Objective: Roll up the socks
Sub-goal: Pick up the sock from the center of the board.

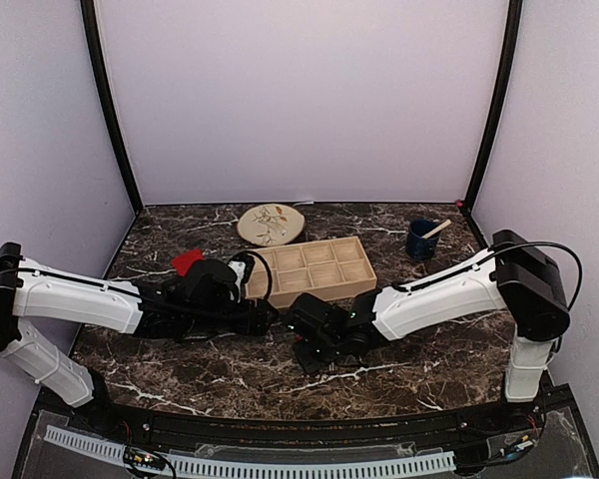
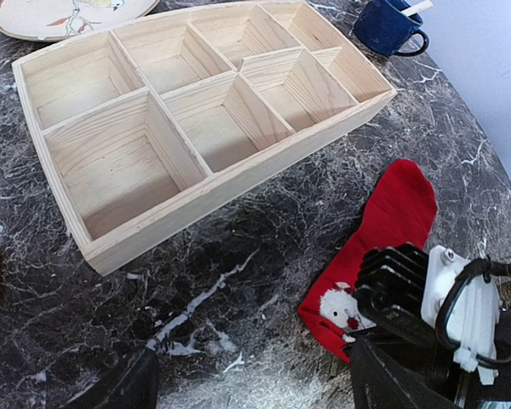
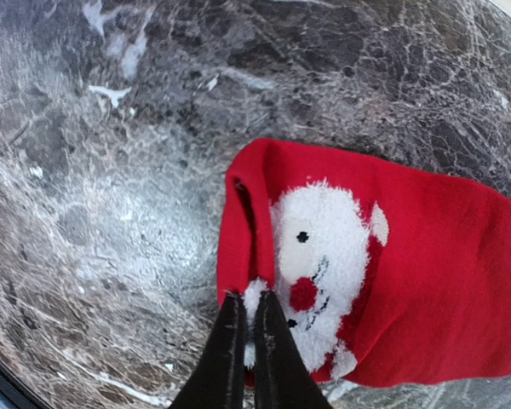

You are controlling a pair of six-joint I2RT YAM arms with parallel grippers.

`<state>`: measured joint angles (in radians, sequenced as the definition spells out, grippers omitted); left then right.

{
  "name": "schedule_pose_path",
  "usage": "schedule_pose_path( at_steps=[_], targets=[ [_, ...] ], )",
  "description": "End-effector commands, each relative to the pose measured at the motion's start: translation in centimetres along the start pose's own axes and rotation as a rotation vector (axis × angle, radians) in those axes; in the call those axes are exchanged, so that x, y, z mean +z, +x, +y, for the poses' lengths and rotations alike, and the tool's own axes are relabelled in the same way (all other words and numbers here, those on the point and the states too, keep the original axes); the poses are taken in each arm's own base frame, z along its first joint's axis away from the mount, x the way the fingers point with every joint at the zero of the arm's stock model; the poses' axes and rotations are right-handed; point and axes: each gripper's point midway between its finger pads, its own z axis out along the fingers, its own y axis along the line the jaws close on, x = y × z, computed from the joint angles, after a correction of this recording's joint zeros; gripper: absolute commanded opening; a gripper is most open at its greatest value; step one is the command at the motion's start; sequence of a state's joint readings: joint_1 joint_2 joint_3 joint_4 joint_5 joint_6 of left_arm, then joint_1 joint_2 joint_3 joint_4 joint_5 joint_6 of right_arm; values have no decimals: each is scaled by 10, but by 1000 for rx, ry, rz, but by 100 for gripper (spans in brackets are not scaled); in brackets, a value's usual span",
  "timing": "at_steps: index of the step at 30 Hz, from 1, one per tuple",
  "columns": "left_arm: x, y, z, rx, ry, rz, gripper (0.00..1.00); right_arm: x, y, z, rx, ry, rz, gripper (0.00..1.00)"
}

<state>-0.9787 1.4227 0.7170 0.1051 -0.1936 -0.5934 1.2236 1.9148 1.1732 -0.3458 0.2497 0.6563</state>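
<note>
One red sock (image 3: 447, 290) lies flat on the dark marble table, with a fluffy white face (image 3: 324, 243) near its cuff. My right gripper (image 3: 247, 300) is shut on the cuff's near edge, and a tuft of white fluff is pinched between the fingertips. In the left wrist view the same sock (image 2: 396, 213) stretches away to the right of the wooden tray (image 2: 187, 200), its near end under the right gripper's black body (image 2: 409, 290). My left gripper (image 2: 247, 394) stands open just left of it, with nothing between the fingers. The second sock (image 1: 187, 261) lies behind the left arm.
The wooden tray (image 1: 315, 267) with several compartments sits mid-table, right behind both grippers. A patterned plate (image 1: 272, 224) lies behind it, and a blue mug (image 1: 422, 239) with a stick in it stands at the back right. Purple walls enclose the table.
</note>
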Motion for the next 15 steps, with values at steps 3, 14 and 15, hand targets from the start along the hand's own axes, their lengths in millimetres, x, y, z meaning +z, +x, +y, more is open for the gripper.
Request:
schedule_pose_path(
  at_steps=[3,14,15],
  targets=[
    [3,2,-8,38,57,7,80,1,10,-5,130,-133,12,0],
    [10,16,-54,164,308,80,72,-22,10,-7,407,-454,-7,0],
    [11,18,-58,179,331,89,71,-24,10,-7,421,-470,-4,0]
  ],
)
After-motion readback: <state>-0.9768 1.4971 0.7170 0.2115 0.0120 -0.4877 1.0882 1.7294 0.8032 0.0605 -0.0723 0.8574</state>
